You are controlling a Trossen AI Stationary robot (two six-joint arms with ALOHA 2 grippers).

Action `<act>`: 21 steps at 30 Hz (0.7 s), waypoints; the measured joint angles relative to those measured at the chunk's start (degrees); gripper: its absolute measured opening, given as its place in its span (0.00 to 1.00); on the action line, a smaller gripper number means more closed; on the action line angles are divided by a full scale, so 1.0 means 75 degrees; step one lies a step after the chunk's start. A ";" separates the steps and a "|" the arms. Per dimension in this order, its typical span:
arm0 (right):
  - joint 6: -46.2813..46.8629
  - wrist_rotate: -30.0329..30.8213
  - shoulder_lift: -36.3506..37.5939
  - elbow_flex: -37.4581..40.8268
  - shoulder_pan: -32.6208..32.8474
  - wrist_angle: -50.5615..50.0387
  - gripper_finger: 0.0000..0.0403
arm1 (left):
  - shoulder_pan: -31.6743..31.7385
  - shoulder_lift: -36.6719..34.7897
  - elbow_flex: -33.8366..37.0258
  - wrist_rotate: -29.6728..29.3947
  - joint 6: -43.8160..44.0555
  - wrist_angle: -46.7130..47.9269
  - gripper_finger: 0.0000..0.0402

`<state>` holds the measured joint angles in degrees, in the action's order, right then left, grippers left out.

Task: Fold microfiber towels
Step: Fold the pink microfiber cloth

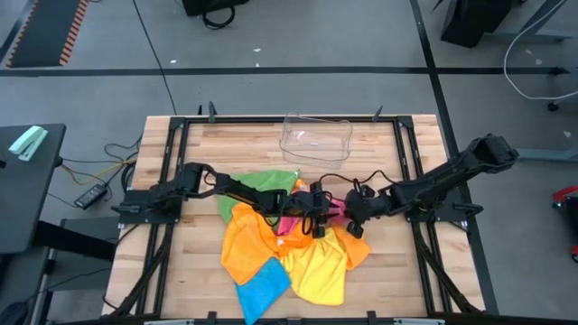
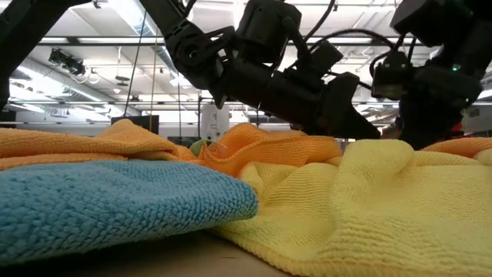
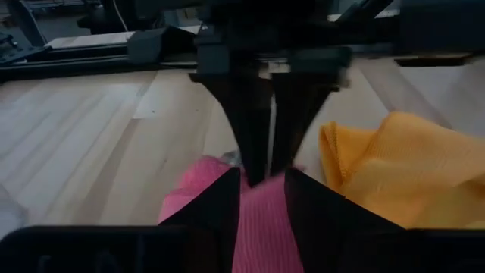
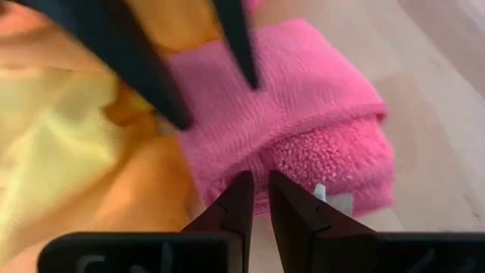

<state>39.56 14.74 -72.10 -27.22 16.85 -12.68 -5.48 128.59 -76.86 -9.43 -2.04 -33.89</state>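
A heap of microfiber towels lies mid-table: green, orange, blue, yellow and a folded pink one. Both grippers meet over the pink towel. My left gripper reaches in from the table's left and stands open, with its fingertips above the pink cloth. My right gripper comes from the table's right and is shut on the pink towel's edge. In the low view the yellow towel hides my right gripper's fingertips. My left gripper has both fingertips above the pink towel's top layer, slanting down from the table's left; the cloth lies below the spread fingers, flat on the heap. My right gripper pinches the pink towel's folded edge between its two fingers, slanting down from the table's right. The towel lies on the table, and how many layers are held I cannot tell.
A clear plastic tray stands at the far middle of the table. Another orange towel lies at the heap's right. Bare wood shows to the right and left of the heap.
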 joint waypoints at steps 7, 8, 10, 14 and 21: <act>-0.0084 -0.0020 0.0156 -0.0038 0.0045 0.0088 0.13 | 0.0020 0.0412 -0.0017 -0.0062 -0.0029 -0.0517 0.27; -0.0074 -0.0051 0.0204 -0.0041 0.0045 0.0046 0.13 | 0.0020 0.0450 -0.0017 -0.0061 -0.0012 -0.0522 0.27; -0.0002 -0.0064 0.0399 -0.0041 0.0045 -0.0194 0.13 | 0.0018 0.0547 -0.0052 -0.0059 0.0016 -0.0576 0.27; 0.0126 -0.0064 0.0865 -0.0047 0.0045 -0.0614 0.13 | 0.0020 0.0566 -0.0061 -0.0059 0.0020 -0.0603 0.27; 0.0251 0.0832 0.1386 -0.0050 0.0019 -0.0773 0.13 | -0.0038 0.0566 -0.0061 -0.0058 0.0046 -0.0831 0.27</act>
<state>41.44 20.98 -61.71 -27.59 16.99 -18.48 -5.76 132.84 -77.32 -9.87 -1.69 -40.12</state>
